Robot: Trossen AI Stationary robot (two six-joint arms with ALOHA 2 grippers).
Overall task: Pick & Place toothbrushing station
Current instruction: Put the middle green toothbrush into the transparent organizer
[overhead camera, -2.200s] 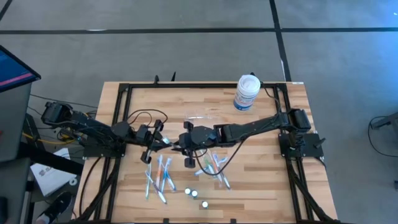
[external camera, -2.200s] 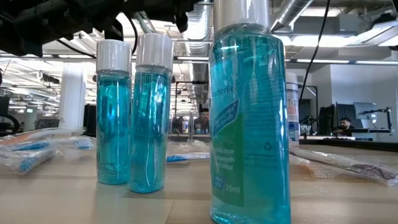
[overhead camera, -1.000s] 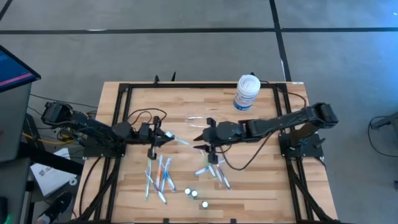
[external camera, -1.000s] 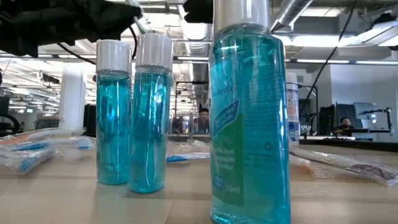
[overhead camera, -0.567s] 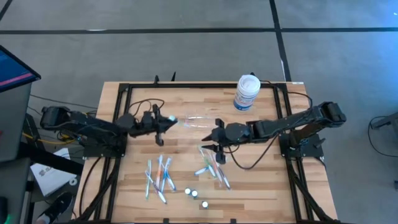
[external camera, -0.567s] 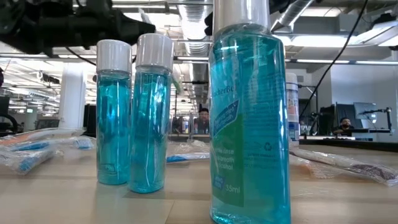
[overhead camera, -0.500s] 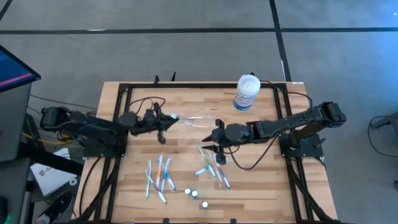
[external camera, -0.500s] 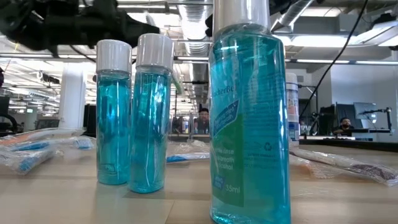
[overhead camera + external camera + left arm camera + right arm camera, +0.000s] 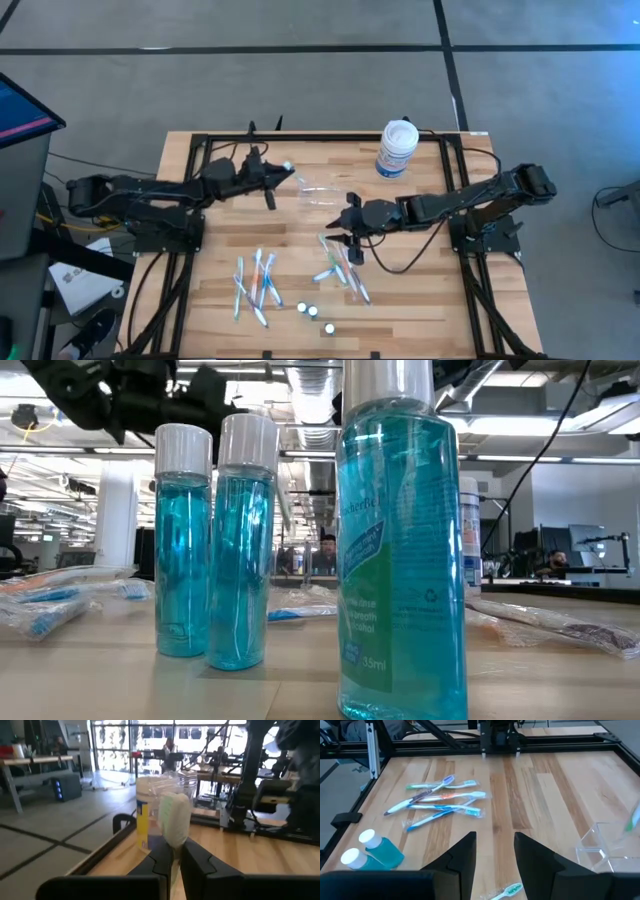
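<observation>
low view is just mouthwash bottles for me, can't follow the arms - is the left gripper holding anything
Observer: Yes, the left gripper is shut on a toothbrush, with the bristle head sticking out past the fingers.
Operator: where's the station from it
Observer: The clear toothbrushing station stands just beyond the brush tip, toward the table's middle. The brush is not in it yet.
Operator: and the right arm
Observer: The right gripper is open and empty, next to the pile of wrapped toothbrushes.
</observation>
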